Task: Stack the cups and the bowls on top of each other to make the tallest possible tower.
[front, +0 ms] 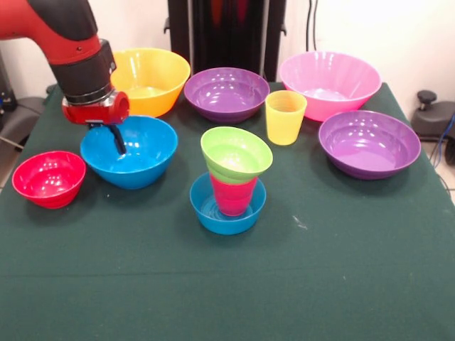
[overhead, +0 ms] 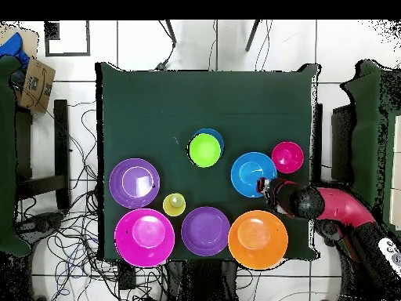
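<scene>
The hand (front: pixel 114 138) dips into the medium blue bowl (front: pixel 142 160); whether it grips the rim, I cannot tell. Right of that bowl stands the tower (front: pixel 231 181): small blue bowl, red cup, green bowl.

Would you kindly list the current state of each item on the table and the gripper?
Tower: small blue bowl, red cup, tilted lime green bowl on top.
Yellow cup: upright, loose.
Medium blue bowl: upright, gripper finger inside.
Gripper: at that bowl's rim; grip unclear.
Other bowls: upright, unstacked.
</scene>
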